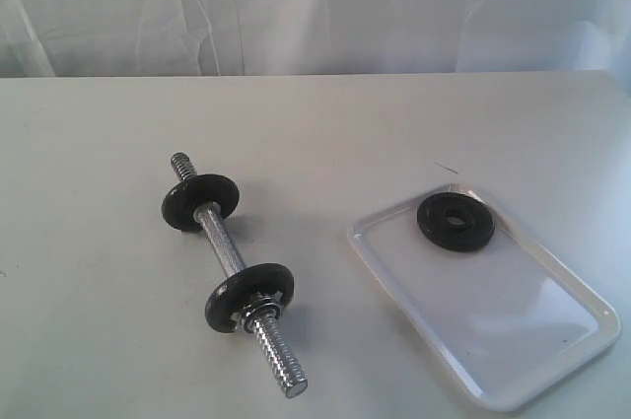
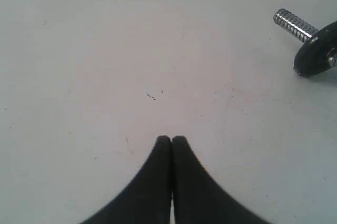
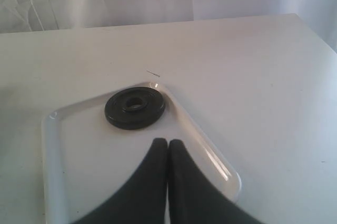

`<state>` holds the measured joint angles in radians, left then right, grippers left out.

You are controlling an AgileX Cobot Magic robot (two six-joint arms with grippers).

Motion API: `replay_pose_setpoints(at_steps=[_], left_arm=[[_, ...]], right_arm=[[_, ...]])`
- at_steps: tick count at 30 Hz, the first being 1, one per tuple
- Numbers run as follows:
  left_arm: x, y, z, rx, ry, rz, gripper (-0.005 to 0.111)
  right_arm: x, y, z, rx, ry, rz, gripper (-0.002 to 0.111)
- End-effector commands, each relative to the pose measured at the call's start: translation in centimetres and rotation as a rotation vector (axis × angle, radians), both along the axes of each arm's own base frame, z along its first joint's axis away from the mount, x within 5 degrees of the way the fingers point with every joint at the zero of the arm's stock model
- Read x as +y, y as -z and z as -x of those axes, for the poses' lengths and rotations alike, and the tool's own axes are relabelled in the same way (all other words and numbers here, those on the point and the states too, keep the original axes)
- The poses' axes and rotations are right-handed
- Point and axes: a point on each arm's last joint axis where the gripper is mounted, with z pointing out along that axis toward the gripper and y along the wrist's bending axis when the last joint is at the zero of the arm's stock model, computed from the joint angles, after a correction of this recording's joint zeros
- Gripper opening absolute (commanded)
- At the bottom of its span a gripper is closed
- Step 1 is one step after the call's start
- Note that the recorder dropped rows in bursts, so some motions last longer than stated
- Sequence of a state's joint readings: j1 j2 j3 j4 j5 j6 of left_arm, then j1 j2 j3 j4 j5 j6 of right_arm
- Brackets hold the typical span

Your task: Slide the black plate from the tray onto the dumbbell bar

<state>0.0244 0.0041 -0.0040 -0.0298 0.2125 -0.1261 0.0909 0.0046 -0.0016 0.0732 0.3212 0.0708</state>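
In the exterior view, a small, round, matte black plate (image 1: 455,223) with a central hole and a raised rim was seen lying flat in the far corner of a shallow, glossy white plastic tray (image 1: 503,325). The tray was rectangular with rounded corners and a low rim, and it was set at an angle on the right of a plain white table (image 1: 99,133). Well apart from it, on the left, a short chrome dumbbell bar (image 1: 225,244) was laid on the table. Its ends were coarsely threaded and its middle was knurled. Two black discs (image 1: 200,202) like the plate were carried on it, and a silver nut (image 1: 259,312) was seated against the nearer one. A creased white cloth (image 1: 296,5) was hung behind the table. No arm was seen here.

In the left wrist view, the left gripper (image 2: 171,139) was shown with its smooth black fingers pressed together over bare table, and nothing was held. One threaded end of the dumbbell bar (image 2: 294,25) and part of a disc were caught at the edge.

In the right wrist view, the right gripper (image 3: 167,142) was likewise closed tight and empty, poised over the tray (image 3: 73,150). The black plate (image 3: 135,109) was seen just beyond its tips, untouched.
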Motion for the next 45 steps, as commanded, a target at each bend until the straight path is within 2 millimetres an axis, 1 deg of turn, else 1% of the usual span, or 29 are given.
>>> replay_pose_setpoints(at_steps=[1,20,22,23,24,25,26,27,28,31,34,45], left_arm=[[0.0,0.1,0.0,-0.003,-0.005,0.005,0.000],[0.0,0.1,0.0,0.000,-0.005,0.005,0.000],[0.0,-0.7,0.1,-0.012,-0.003,0.005,0.000],[0.0,-2.0,0.2,-0.041,-0.001,0.004,0.000],[0.0,-2.6,0.3,-0.058,-0.001,0.003,0.000],[0.0,-4.1,0.5,-0.103,-0.001,0.002,0.000],[0.0,-4.8,0.6,-0.125,-0.001,0.002,0.000],[0.0,-6.2,0.9,-0.169,-0.001,0.000,0.000],[0.0,-7.2,1.1,-0.199,-0.001,0.000,0.000],[0.0,-9.4,1.6,-0.287,-0.004,-0.002,0.000],[0.0,-10.1,1.6,-0.347,-0.009,-0.002,0.000],[0.0,-10.1,1.6,-0.349,-0.009,-0.003,0.000]], right_arm=[[0.0,0.0,0.0,-0.010,-0.001,-0.007,0.000],[0.0,0.0,0.0,-0.010,-0.001,-0.007,0.000],[0.0,0.0,0.0,-0.010,-0.001,-0.007,0.000],[0.0,0.0,0.0,-0.010,-0.001,-0.007,0.000],[0.0,0.0,0.0,-0.010,-0.001,-0.007,0.000],[0.0,0.0,0.0,-0.010,-0.001,-0.007,0.000],[0.0,0.0,0.0,-0.010,-0.001,-0.007,0.000],[0.0,0.0,0.0,-0.010,-0.001,-0.007,0.000],[0.0,0.0,0.0,-0.010,-0.001,-0.007,0.000],[0.0,0.0,0.0,-0.010,-0.001,-0.007,0.000],[0.0,0.0,0.0,-0.010,-0.001,-0.007,0.000],[0.0,0.0,0.0,-0.010,-0.001,-0.007,0.000]])
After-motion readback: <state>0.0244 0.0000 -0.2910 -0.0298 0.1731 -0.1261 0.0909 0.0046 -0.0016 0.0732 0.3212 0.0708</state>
